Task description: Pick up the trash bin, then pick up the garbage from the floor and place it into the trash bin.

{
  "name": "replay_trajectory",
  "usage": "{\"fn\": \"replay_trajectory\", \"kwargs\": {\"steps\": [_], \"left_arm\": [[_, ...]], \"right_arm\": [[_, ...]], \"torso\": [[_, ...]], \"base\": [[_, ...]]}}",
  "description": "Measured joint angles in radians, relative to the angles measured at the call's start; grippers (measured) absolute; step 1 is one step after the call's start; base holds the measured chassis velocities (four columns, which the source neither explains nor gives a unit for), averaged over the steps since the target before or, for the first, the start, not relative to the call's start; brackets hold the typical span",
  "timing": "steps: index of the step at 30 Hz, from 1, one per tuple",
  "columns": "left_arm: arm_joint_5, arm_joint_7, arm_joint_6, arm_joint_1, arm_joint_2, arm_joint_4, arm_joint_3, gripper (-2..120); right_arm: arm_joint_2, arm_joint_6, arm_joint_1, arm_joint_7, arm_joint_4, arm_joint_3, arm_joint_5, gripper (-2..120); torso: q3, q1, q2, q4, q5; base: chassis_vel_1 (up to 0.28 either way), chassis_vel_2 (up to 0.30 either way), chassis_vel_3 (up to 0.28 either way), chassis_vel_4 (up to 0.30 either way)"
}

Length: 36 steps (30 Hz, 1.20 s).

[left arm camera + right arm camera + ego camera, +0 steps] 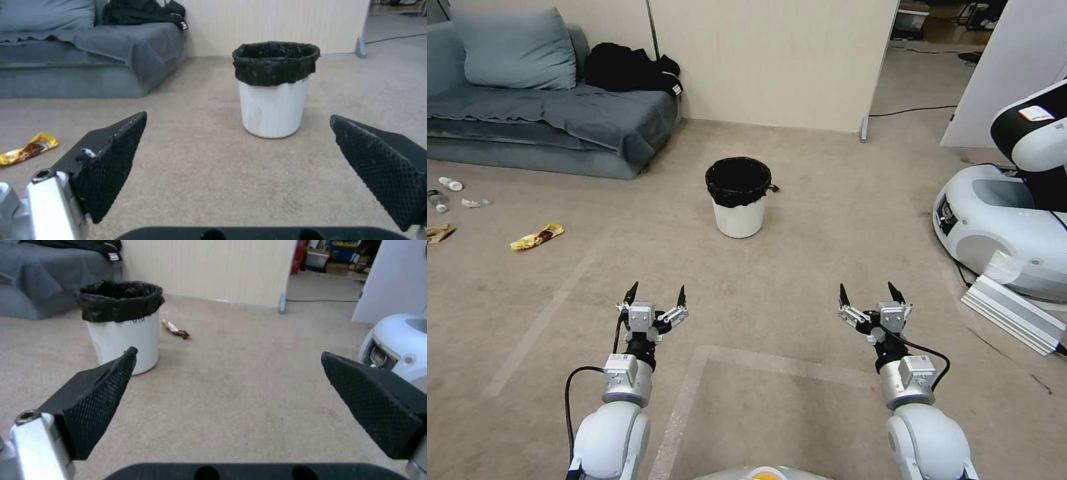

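Observation:
The trash bin (738,197), a white bucket lined with a black bag, stands upright on the carpet ahead of both arms (273,90) (122,323). My left gripper (658,288) (238,115) and right gripper (867,288) (229,351) hover open and empty, well short of it. Garbage lies far left: a yellow wrapper (537,236) (27,149), a brown paper bag (439,233), a crumpled tissue (476,202), a green-labelled bottle (436,199) and a small white bottle (450,183). Another small wrapper (175,330) lies just behind the bin.
A grey sofa (560,113) with black clothing (627,67) stands at the back left. A white robot base (1007,227) and an aluminium rail (1014,313) sit on the right. A beige partition (774,60) closes the back; open carpet surrounds the bin.

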Motion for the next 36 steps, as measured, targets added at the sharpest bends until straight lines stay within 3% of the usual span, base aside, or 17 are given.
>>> {"fn": "replay_trajectory", "kwargs": {"steps": [12, 16, 19, 20, 25, 27, 29, 36], "left_arm": [[0.001, -0.001, 0.002, 0.003, 0.0, -0.001, 0.0, 99], [0.014, -0.012, 0.025, 0.02, 0.0, -0.035, 0.005, 99], [0.085, -0.07, 0.146, 0.11, 0.002, -0.199, 0.029, 100], [0.085, -0.07, 0.146, 0.11, 0.002, -0.199, 0.029, 100], [0.161, -0.132, 0.275, 0.207, 0.004, -0.375, 0.054, 100], [0.17, -0.14, 0.293, 0.219, 0.004, -0.397, 0.058, 100], [0.203, -0.176, 0.354, 0.271, 0.005, -0.483, 0.074, 100], [0.204, -0.199, 0.37, 0.304, 0.005, -0.51, 0.089, 100]], "right_arm": [[0.001, 0.0, -0.005, 0.001, 0.004, -0.001, -0.002, 100], [0.005, 0.0, -0.018, 0.004, 0.021, -0.004, -0.01, 100], [0.049, 0.013, -0.153, 0.035, 0.182, -0.048, -0.09, 100], [0.049, 0.013, -0.153, 0.035, 0.182, -0.048, -0.09, 100], [0.099, 0.056, -0.3, 0.065, 0.359, -0.093, -0.168, 100], [0.104, 0.077, -0.306, 0.064, 0.372, -0.096, -0.168, 100], [0.108, 0.103, -0.313, 0.059, 0.378, -0.1, -0.17, 100], [0.108, 0.105, -0.31, 0.051, 0.379, -0.101, -0.171, 100]], "torso": [[0.0, 0.0, 0.0, 0.0, 0.0], [0.0, 0.0, 0.0, 0.0003, -0.0002], [0.0, 0.0, 0.0, 0.0, -0.0001], [0.0, 0.0, 0.0, 0.0, -0.0001], [0.0, 0.0, 0.0, -0.0004, -0.0004], [0.0, 0.0, 0.0, -0.0003, -0.0005], [0.0, 0.0, 0.0, 0.0, 0.0003], [0.0, 0.0, 0.0, 0.0, 0.0001]], "base": [[0.0, 0.0, 0.0, 0.0], [0.0, 0.0, 0.0, 0.0], [0.0, 0.0, 0.0, 0.0], [0.0, 0.0, 0.0, 0.0], [0.0, 0.0, 0.0, 0.0], [0.0, 0.0, 0.0, 0.0], [0.0, 0.0, 0.0, 0.0], [0.0, 0.0, 0.0, 0.0]]}}
